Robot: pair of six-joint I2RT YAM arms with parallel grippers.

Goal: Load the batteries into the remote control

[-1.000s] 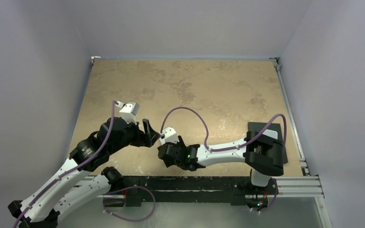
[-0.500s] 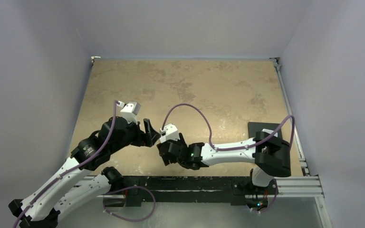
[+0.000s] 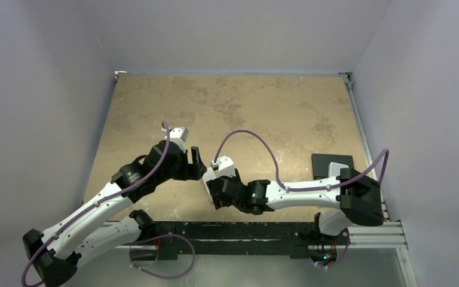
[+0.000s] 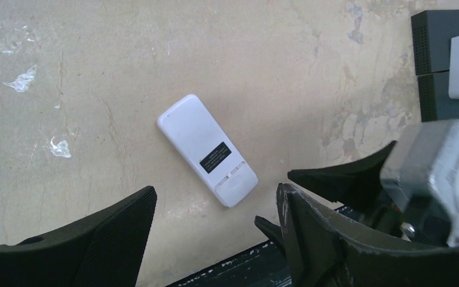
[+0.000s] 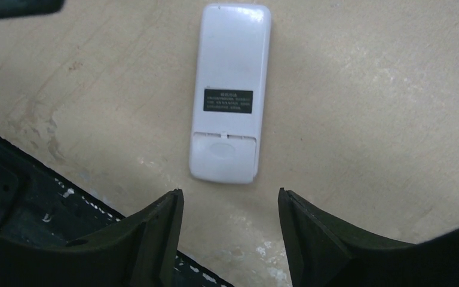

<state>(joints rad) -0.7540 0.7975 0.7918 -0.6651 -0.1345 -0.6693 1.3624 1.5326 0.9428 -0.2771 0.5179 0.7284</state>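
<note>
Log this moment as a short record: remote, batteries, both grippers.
remote: small flat white plastic remote control, lying back up on the beige table
battery cover: in place
batteries: none in view
left gripper: open, empty, over the remote
right gripper: open, empty, just off the remote's cover end

Pale lilac walls enclose a mottled (tan) tabletop.
</note>
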